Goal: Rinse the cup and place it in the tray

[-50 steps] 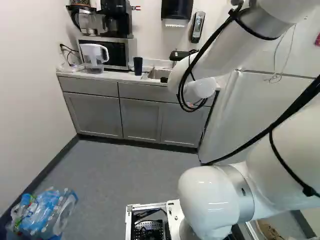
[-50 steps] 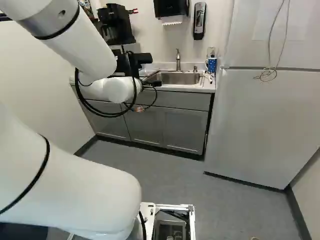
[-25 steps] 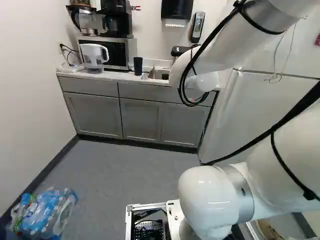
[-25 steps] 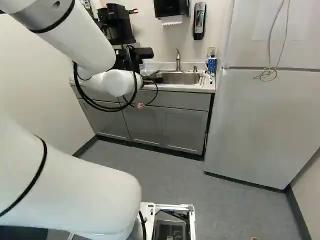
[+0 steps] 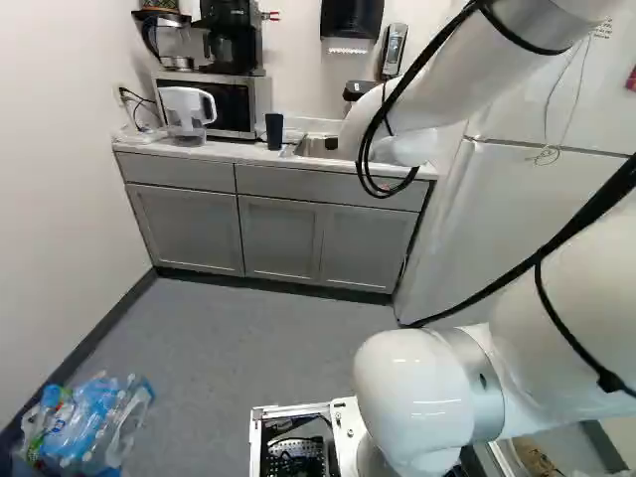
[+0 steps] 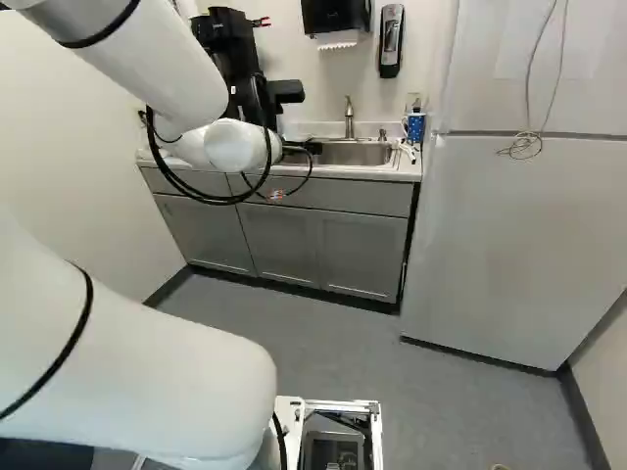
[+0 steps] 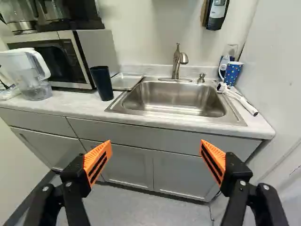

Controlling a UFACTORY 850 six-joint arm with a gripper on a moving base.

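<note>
In the right base view the gripper [image 6: 287, 92] shows only as black parts beyond the white wrist, its fingers hidden. In the wrist view the gripper [image 7: 155, 147] stands open, orange pads wide apart, with nothing between them. A dark blue cup [image 7: 102, 83] is upright on the counter left of the sink, ahead of the gripper and beyond its fingers; the left base view shows the cup [image 5: 274, 131] too. A shallow metal tray [image 7: 126, 81] lies between cup and sink [image 7: 175, 100]. The faucet [image 7: 177, 63] rises behind the basin.
A clear pitcher [image 7: 32, 75] and a microwave [image 7: 61, 59] stand beyond the cup. A dotted mug [image 7: 232, 72] and a white hose-like thing [image 7: 239, 100] are on the counter right of the sink. The fridge [image 6: 519, 225] is at the right. Bottles [image 5: 84, 422] lie on the floor.
The wrist and the gripper's black parts have risen a little against the counter. Neither the base nor the cup has moved.
</note>
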